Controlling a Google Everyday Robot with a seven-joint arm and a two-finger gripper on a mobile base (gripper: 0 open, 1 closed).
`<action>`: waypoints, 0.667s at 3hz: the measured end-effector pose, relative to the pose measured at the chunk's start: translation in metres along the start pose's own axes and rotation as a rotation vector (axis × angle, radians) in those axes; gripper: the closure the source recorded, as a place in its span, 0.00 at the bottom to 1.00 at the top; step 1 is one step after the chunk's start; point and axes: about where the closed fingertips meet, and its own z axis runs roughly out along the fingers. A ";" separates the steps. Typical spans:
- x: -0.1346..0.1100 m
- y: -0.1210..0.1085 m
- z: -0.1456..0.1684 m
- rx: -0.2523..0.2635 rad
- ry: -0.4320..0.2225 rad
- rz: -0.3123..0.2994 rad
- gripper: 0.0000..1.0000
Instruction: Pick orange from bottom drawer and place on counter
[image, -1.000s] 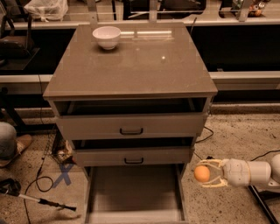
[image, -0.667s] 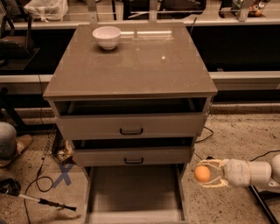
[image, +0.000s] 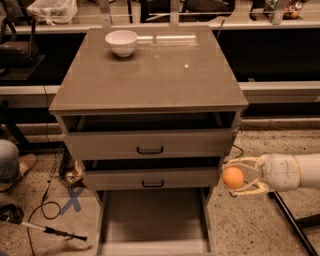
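My gripper (image: 236, 177) reaches in from the right, beside the cabinet's right side at the height of the lower handled drawer. Its pale fingers (image: 247, 161) are shut on the orange (image: 233, 177), held in the air above the floor. The bottom drawer (image: 152, 212) is pulled out at the cabinet's foot, left of and below the gripper; its flat floor shows nothing in it. The counter (image: 150, 75) is the glossy grey-brown top of the cabinet, above and to the left of the gripper.
A white bowl (image: 121, 42) stands at the counter's back left. Two grey drawers with black handles (image: 150, 150) stand slightly open. Cables and a tool (image: 45, 227) lie on the floor at left. A long pale ledge (image: 280, 90) runs behind.
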 end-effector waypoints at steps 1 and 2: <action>-0.056 -0.040 -0.002 -0.015 0.002 -0.108 1.00; -0.062 -0.044 -0.002 -0.019 0.007 -0.120 1.00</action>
